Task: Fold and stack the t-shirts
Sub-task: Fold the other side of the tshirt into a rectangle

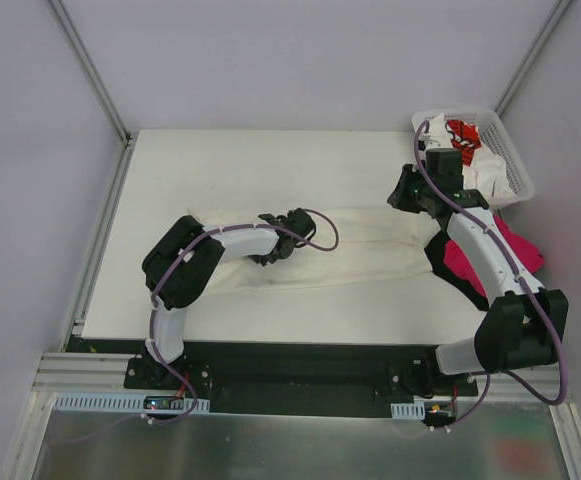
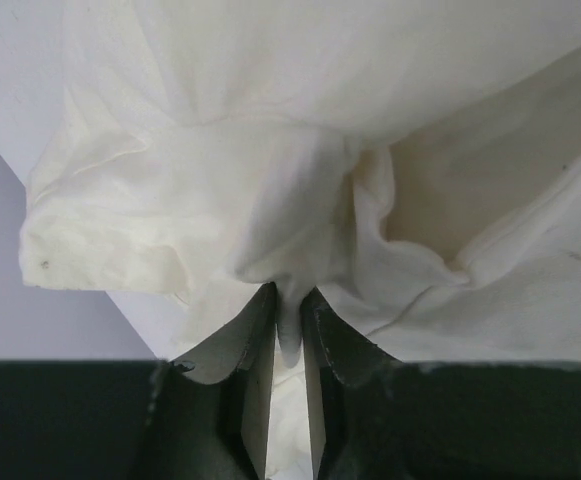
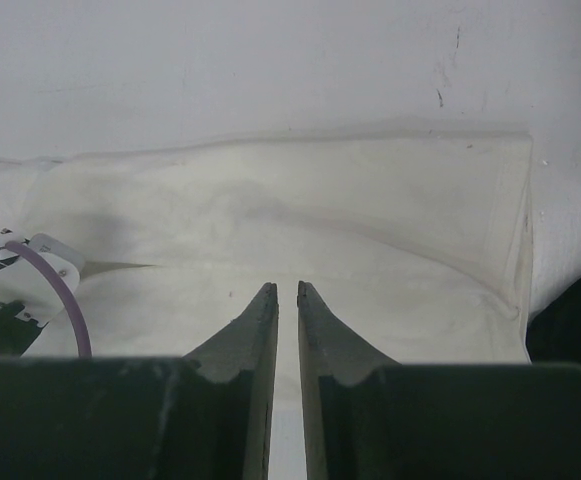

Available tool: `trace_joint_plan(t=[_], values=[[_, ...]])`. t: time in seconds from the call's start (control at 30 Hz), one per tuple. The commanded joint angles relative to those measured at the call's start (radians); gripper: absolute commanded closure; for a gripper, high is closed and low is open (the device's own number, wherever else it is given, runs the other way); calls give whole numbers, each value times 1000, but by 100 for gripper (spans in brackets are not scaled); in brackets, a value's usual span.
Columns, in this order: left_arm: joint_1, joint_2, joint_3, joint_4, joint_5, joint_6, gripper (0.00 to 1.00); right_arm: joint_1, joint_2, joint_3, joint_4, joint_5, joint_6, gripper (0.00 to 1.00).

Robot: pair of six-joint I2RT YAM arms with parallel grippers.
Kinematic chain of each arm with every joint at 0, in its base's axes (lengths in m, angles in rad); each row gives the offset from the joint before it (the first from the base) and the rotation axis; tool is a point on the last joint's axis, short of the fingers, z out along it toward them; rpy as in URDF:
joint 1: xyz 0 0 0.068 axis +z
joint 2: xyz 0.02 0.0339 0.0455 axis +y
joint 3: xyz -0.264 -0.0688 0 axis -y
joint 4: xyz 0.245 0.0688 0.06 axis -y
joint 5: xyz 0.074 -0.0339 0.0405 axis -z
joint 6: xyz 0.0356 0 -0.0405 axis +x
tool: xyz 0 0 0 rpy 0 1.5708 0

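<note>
White table (image 1: 220,170): matte top. A cream t-shirt (image 1: 370,245) is laid lengthwise across the middle and is bunched toward its left end. At the right edge a magenta-pink shirt (image 1: 515,250) is heaped partly over a black shirt (image 1: 438,260). A white lattice basket (image 1: 515,158) is set at the far right corner.

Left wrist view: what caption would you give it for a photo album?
Left gripper pinching a bunched fold of a cream t-shirt.

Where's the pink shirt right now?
Top view, table's right edge: the pink shirt lies partly under the right arm, just below the white basket in frame, right of the cream shirt.
</note>
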Motion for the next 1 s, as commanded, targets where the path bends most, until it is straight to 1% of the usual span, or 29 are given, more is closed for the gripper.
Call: trace_joint_plan(t=[0.0, 0.1, 0.2, 0.37, 0.57, 0.77, 0.93, 0.97], values=[[7, -24, 22, 13, -26, 1, 90, -7, -16, 0, 40, -10, -1, 84], [7, -27, 23, 14, -35, -2, 97, -7, -16, 2, 40, -9, -1, 84], [7, -39, 26, 14, -61, -5, 97, -9, -14, 0, 40, -13, 1, 84], [1, -73, 48, 1, -59, -4, 93, -7, -16, 2, 41, -15, 5, 84], [-22, -92, 132, -101, -61, -25, 90, -7, -16, 3, 40, -15, 8, 84], [-60, -89, 204, -217, -32, -97, 89, -7, -19, 10, 44, -22, 15, 84], [-92, -90, 210, -283, -13, -145, 89, -7, -20, 17, 43, -19, 16, 84], [-100, -90, 207, -295, -6, -177, 89, -7, -20, 17, 43, -22, 16, 84]])
